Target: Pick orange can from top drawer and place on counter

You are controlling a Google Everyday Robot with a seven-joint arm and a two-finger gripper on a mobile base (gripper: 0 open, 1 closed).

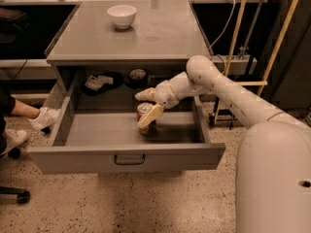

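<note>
The top drawer (126,158) is pulled open under the counter (160,35). The orange can (147,128) stands upright on the drawer floor, right of the middle. My gripper (140,110) reaches into the drawer from the right and is closing around the can's top. One cream finger (150,115) lies across the can's front. The other finger (145,95) is behind the can, a little apart from it. The can's upper part is partly hidden by the front finger.
A white bowl (121,15) sits at the back left of the counter. A dark packet (99,81) and a round-topped can (138,74) lie at the drawer's back. A person's shoe (43,118) is left of the drawer. Yellow posts (236,33) stand to the right.
</note>
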